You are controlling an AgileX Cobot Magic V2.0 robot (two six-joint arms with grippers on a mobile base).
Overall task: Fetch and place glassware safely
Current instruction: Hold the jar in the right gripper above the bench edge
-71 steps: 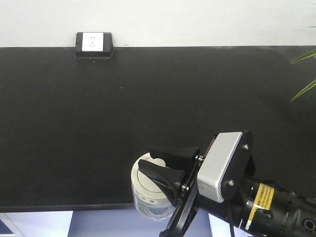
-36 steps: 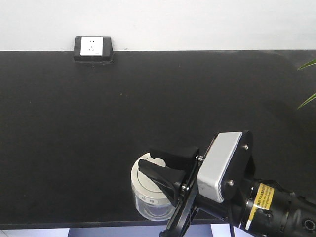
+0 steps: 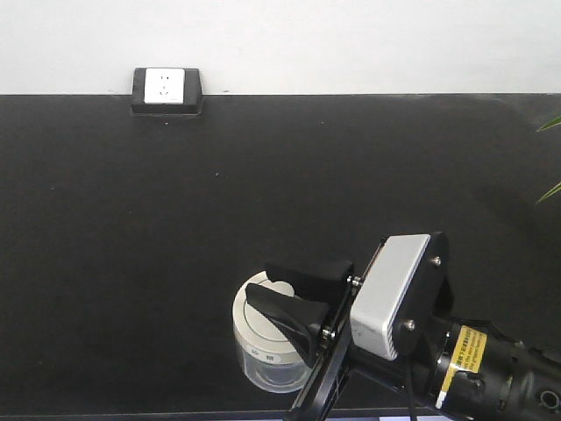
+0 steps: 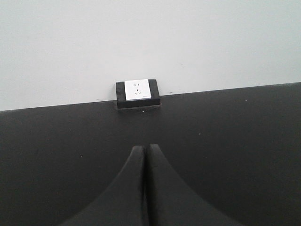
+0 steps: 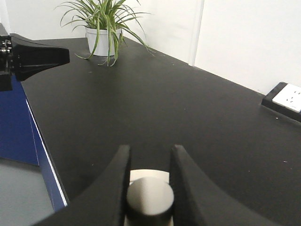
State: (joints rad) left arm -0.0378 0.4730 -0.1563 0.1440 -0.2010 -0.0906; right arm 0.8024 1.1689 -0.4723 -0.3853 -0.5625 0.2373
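Note:
The glassware point(image 3: 256, 338) is a squat clear jar with a cream-white lid. It sits low in the front view, over the black table point(image 3: 175, 219) near its front edge. My right gripper point(image 3: 260, 282) is shut on the lid's central knob point(image 5: 150, 197), one finger on each side, as the right wrist view point(image 5: 150, 149) shows. Whether the jar touches the table, I cannot tell. My left gripper point(image 4: 145, 148) is shut with nothing between its fingers, out over the table and pointing at the wall. Its black body also shows at the upper left of the right wrist view point(image 5: 33, 56).
A black box with a white socket point(image 3: 166, 90) stands at the table's back edge against the white wall. A potted plant point(image 5: 103, 28) stands at the far right corner. The table's front edge point(image 3: 131, 412) runs along the bottom, with a blue surface point(image 5: 19, 127) below it.
The whole view has advanced over the table: the front edge has slid down, the socket sits lower, and the plant leaves have drifted right. The jar stays held in the right gripper.

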